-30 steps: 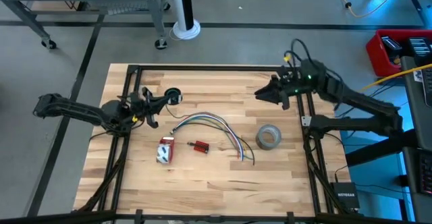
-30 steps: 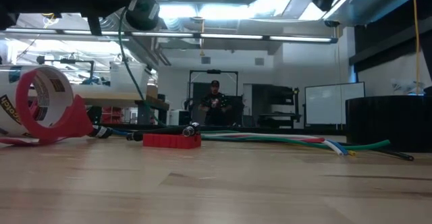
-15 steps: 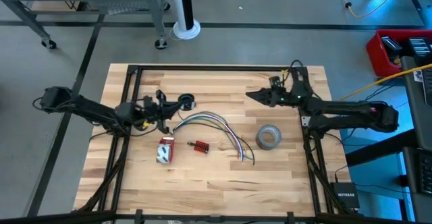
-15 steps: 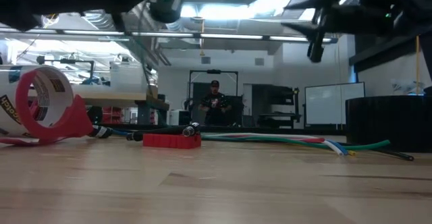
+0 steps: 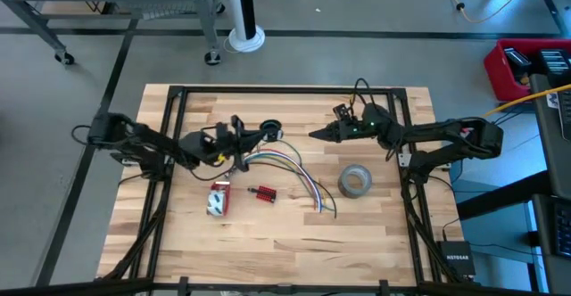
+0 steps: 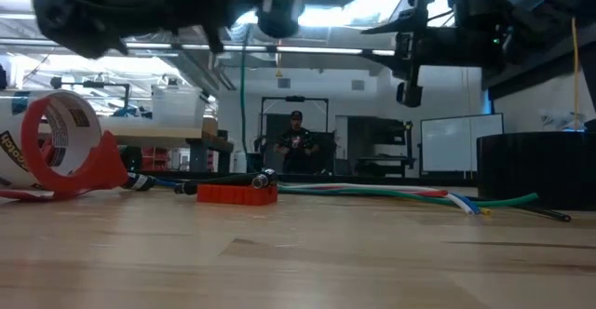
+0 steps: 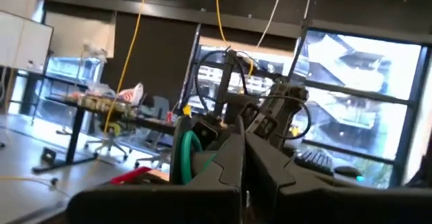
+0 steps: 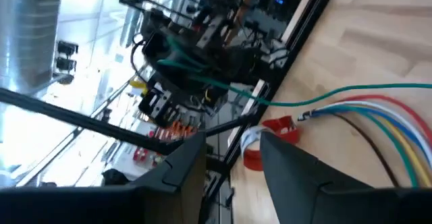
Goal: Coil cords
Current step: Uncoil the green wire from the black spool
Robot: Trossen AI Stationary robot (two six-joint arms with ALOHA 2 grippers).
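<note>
My left gripper (image 5: 253, 136): left of centre in the overhead frame, raised off the table, fingers clamped on the cords.
Cords (image 5: 269, 130): a small round dark coil at my left fingertips, just above centre overhead; in the low view (image 6: 278, 12) it hangs at the top middle, well above the wood, with a thin green strand dropping from it.
Tape dispenser (image 5: 218, 198): red and white, lower left of centre on the table (image 5: 294, 242); at the far left of the low view.
Red connector (image 5: 262, 193): small, just right of the dispenser, lying flat.
Coloured wires (image 5: 290, 167): a fanned bundle arcing from centre toward the lower right, below both of my grippers.
My right gripper (image 5: 314, 135): right of centre overhead, pointing left toward the coil but apart from it, fingers spread with nothing between them.
Grey tape roll (image 5: 355, 181): flat on the wood, right of the wires, below my right arm.
</note>
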